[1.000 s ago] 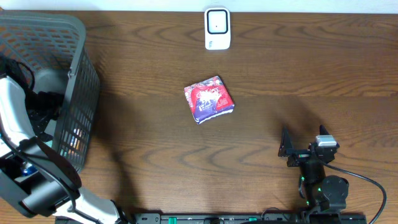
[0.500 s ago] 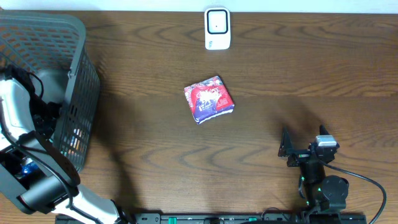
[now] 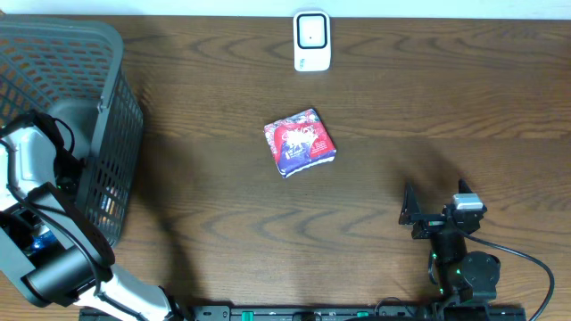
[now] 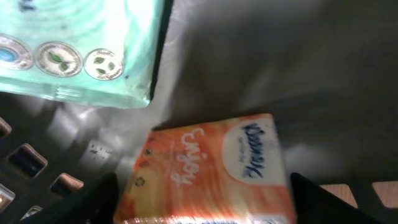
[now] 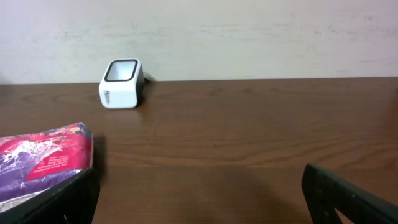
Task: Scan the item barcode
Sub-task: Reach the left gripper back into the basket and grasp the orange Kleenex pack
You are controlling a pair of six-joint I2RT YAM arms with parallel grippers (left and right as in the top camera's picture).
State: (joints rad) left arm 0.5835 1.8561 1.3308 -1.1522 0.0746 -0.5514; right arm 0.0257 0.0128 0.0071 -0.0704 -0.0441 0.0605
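Observation:
An orange tissue pack (image 4: 211, 168) lies on the floor of the grey basket (image 3: 114, 107). My left gripper (image 4: 204, 202) is open, one dark finger at each side of the pack; whether the fingers touch it I cannot tell. In the overhead view the left arm (image 3: 31, 156) reaches into the basket and its gripper is hidden there. The white barcode scanner (image 3: 311, 40) stands at the table's far edge and also shows as the scanner (image 5: 121, 83) in the right wrist view. My right gripper (image 3: 435, 203) rests open near the front right, holding nothing.
A red and purple packet (image 3: 300, 142) lies mid-table, seen as the packet (image 5: 43, 165) at the left of the right wrist view. A pale green package (image 4: 74, 50) lies in the basket beside the orange pack. The basket's mesh wall (image 4: 37, 174) is close on the left.
The left arm has shifted a little to the right and deeper into the basket. The right arm, the scanner and the red packet have not moved.

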